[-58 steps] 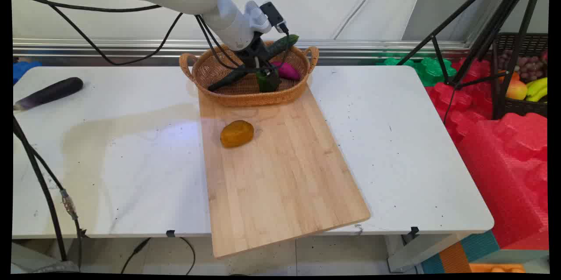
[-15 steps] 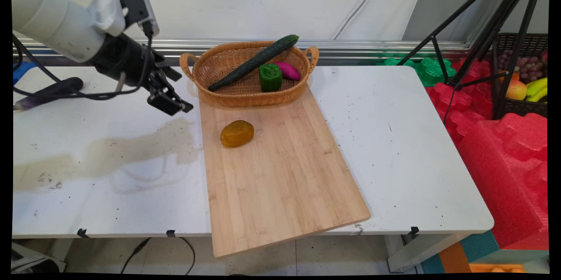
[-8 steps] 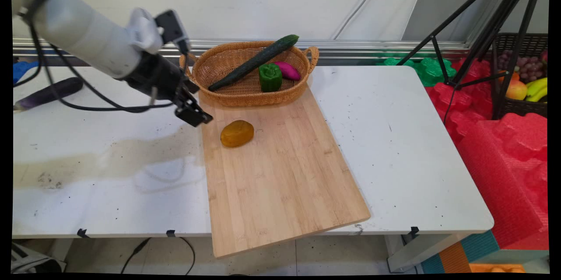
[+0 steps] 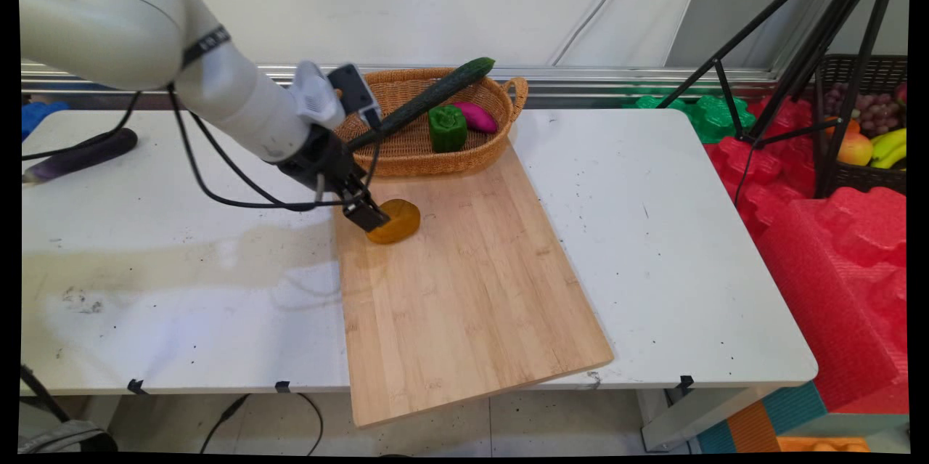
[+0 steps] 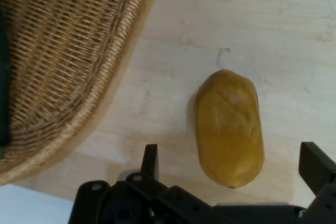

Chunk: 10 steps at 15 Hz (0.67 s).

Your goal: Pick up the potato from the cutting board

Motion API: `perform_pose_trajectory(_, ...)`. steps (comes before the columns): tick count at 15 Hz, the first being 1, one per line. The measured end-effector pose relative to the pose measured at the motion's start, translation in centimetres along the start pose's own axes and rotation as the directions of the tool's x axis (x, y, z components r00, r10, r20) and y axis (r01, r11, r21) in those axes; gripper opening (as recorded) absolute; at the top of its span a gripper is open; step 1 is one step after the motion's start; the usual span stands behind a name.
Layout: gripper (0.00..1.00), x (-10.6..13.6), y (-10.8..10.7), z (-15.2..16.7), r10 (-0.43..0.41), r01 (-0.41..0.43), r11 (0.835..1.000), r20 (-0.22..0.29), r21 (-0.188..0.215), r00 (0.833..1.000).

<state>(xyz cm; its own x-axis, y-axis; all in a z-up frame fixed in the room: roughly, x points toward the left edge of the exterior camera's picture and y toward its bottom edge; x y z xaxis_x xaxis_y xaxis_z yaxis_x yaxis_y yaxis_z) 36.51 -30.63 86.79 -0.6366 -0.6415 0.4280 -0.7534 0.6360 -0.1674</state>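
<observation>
Now our gripper, fingers spread apart, hovers over the potato on the cutting board; we should centre it before closing, clear of the basket.

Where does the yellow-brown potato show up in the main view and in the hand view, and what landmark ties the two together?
Main view: the potato lies on the wooden board, left of centre, just below the wicker basket, with the gripper at its left end.
Hand view: the potato sits right of centre, lengthwise between the open jaws.
Shared landmark: the wicker basket's rim, upper left in the hand view.
</observation>
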Motion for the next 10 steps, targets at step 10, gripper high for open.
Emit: perform_pose_trajectory(10,1.0,0.8,1.0,4.9,-0.004,0.005,1.0,0.041,-0.02,0.999)
